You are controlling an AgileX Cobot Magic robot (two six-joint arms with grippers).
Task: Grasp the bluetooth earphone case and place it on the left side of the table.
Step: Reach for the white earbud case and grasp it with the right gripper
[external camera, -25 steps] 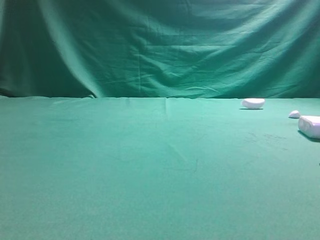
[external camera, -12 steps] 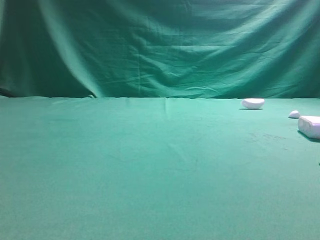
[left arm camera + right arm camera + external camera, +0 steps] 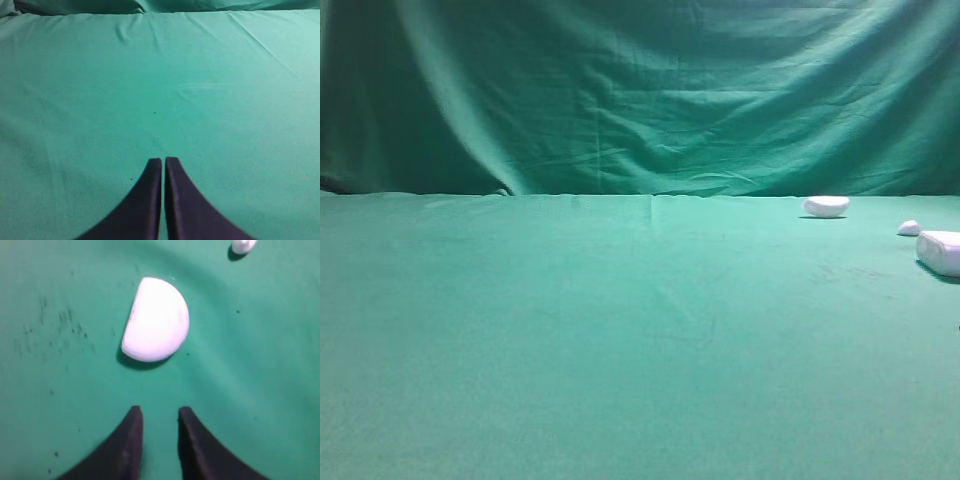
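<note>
The white bluetooth earphone case (image 3: pixel 941 252) lies on the green table (image 3: pixel 620 330) at the far right edge, cut off by the frame. In the right wrist view the case (image 3: pixel 156 320) shows a rounded outline with one straight side. It lies just ahead of my right gripper (image 3: pixel 158 409), which is open and empty with its jaws a little apart. My left gripper (image 3: pixel 163 159) is shut and empty over bare green cloth. Neither gripper shows in the exterior view.
A white half-moon object (image 3: pixel 826 206) lies at the back right. A tiny white pebble-like piece (image 3: pixel 908 228) sits just beyond the case, and also shows in the right wrist view (image 3: pixel 243 245). Dark smudges (image 3: pixel 55 320) mark the cloth beside the case.
</note>
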